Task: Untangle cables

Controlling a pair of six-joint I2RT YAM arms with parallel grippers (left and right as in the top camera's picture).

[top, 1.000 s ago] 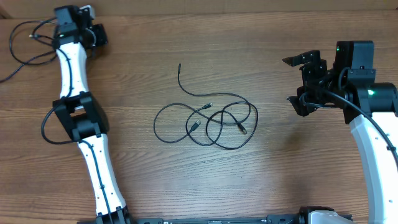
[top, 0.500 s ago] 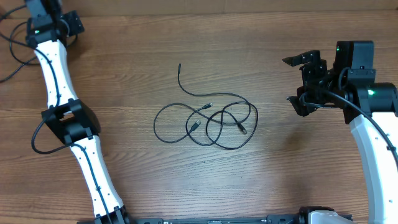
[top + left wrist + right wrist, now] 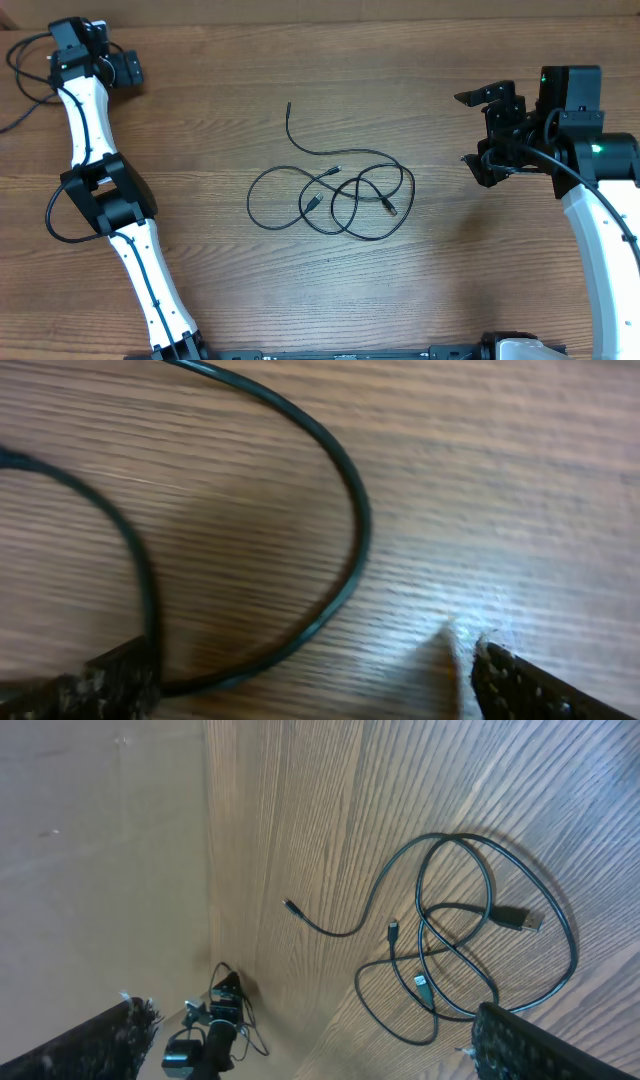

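A tangle of thin black cables [image 3: 345,190] lies in overlapping loops at mid-table, with one free end reaching toward the back [image 3: 288,106]. The right wrist view shows the same cables [image 3: 450,935] with small plugs. Another black cable [image 3: 14,70] lies by the far-left corner. My left gripper [image 3: 126,69] hovers there, open. In its wrist view a loop of that cable [image 3: 355,530] runs on the wood past the left fingertip [image 3: 100,685], with nothing between the jaws of the left gripper [image 3: 310,690]. My right gripper [image 3: 480,130] is open and empty, well right of the tangle.
A tan wall [image 3: 100,840] stands along the table's far edge [image 3: 350,18]. A thicker black arm wire [image 3: 52,218] loops out at the left arm's elbow. The left arm [image 3: 215,1025] shows small in the right wrist view.
The left arm has swung left toward the far-left corner, then come forward a little. Its jaws have opened. The right arm and the central tangle have not moved.
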